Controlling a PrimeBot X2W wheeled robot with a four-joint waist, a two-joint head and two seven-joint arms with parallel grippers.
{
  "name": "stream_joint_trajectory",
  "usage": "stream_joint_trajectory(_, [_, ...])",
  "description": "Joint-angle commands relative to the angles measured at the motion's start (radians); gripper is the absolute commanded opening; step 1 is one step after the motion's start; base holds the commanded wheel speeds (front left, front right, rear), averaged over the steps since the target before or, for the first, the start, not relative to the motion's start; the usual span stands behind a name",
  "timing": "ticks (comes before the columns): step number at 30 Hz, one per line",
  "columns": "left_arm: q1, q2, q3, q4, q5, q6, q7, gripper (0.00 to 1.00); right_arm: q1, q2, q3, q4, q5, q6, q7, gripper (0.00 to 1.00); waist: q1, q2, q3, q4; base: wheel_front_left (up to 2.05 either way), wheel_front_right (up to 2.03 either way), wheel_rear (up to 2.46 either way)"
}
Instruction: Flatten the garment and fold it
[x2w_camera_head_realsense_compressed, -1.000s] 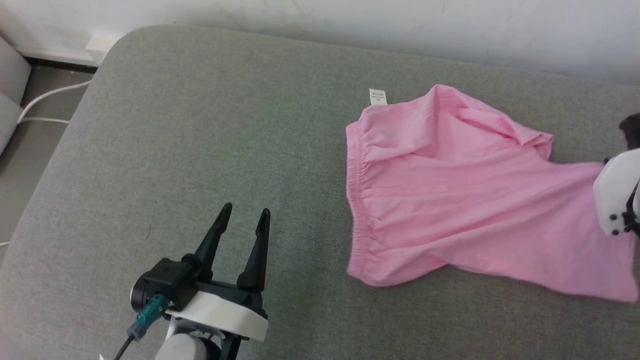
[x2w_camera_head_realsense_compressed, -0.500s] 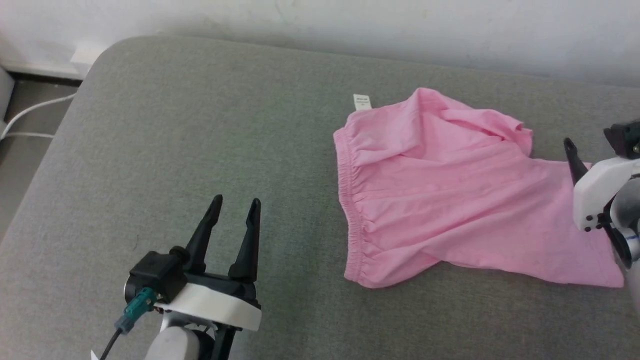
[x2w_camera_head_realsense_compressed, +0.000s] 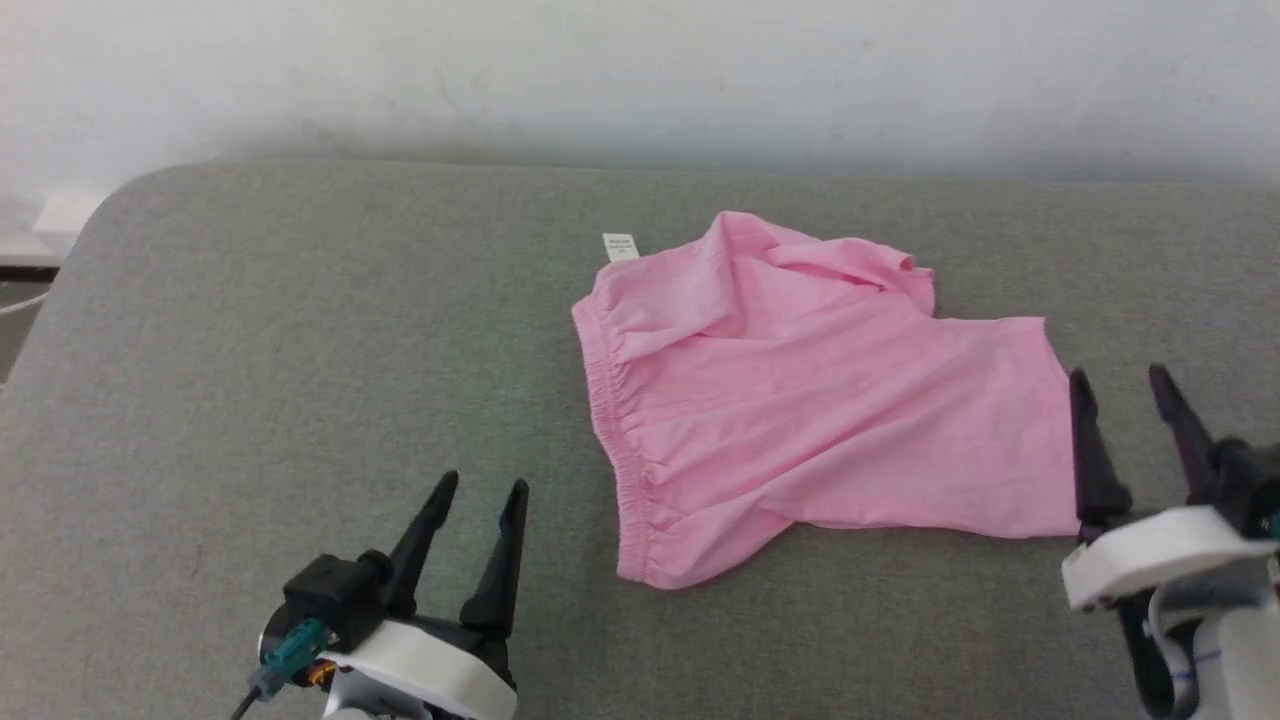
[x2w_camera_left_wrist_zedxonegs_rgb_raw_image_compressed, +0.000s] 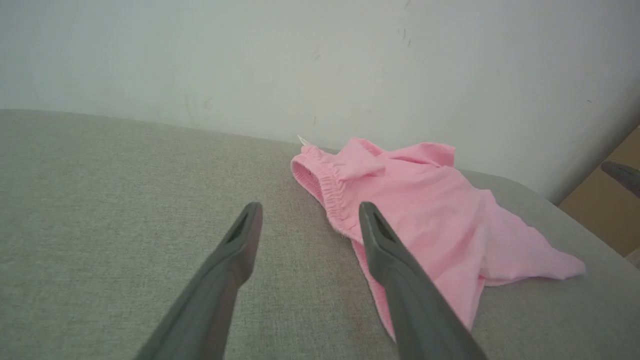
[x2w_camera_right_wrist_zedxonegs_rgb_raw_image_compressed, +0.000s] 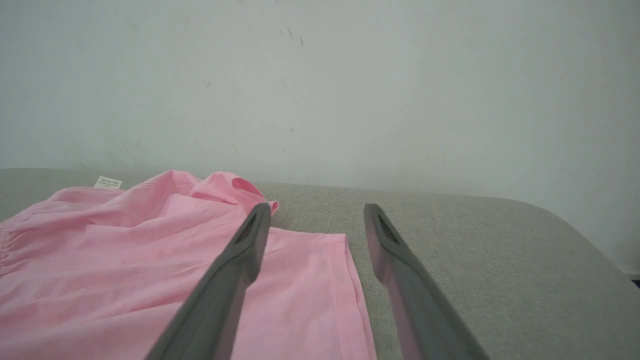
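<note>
The pink garment (x2w_camera_head_realsense_compressed: 830, 420) lies rumpled on the grey upholstered surface (x2w_camera_head_realsense_compressed: 300, 330) near the white wall (x2w_camera_head_realsense_compressed: 640, 70). Its gathered waistband (x2w_camera_head_realsense_compressed: 608, 420) faces the robot's left, with a small white label (x2w_camera_head_realsense_compressed: 620, 246) at the far corner. The far leg seems folded over on itself. The left pincer (x2w_camera_head_realsense_compressed: 482, 487) hovers empty, fingers apart, short of the waistband. The right pincer (x2w_camera_head_realsense_compressed: 1120, 375), also spread and empty, sits at the leg hem, one finger over the fabric.

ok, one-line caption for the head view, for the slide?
Rumpled pink shorts on the grey cushion; left gripper and right gripper flank them, jaws open, nothing held.
</note>
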Motion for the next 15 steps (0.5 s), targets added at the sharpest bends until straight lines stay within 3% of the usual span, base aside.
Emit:
stream_joint_trajectory(1, [0.014, 0.026, -0.037, 0.027, -0.026, -0.007, 0.002, 1.0, 0.067, 0.049, -0.025, -0.054, -0.004, -0.002, -0.011, 1.0, 0.0002, -0.0002, -0.018, -0.043, 0.0, 0.0, 0.0])
stream_joint_trajectory(8, [-0.011, 0.151, -0.238, -0.011, -0.175, -0.007, 0.258, 1.0, 0.184, 0.111, -0.069, -0.178, -0.013, -0.002, 0.019, 1.0, 0.0002, -0.0002, 0.003, -0.079, 0.0, 0.0, 0.0])
stream_joint_trajectory(15, [-0.052, 0.219, -0.293, -0.067, -0.232, -0.005, 0.442, 1.0, 0.19, 0.119, -0.077, -0.215, -0.021, -0.002, 0.04, 1.0, 0.0002, -0.0002, 0.025, -0.098, 0.0, 0.0, 0.0])
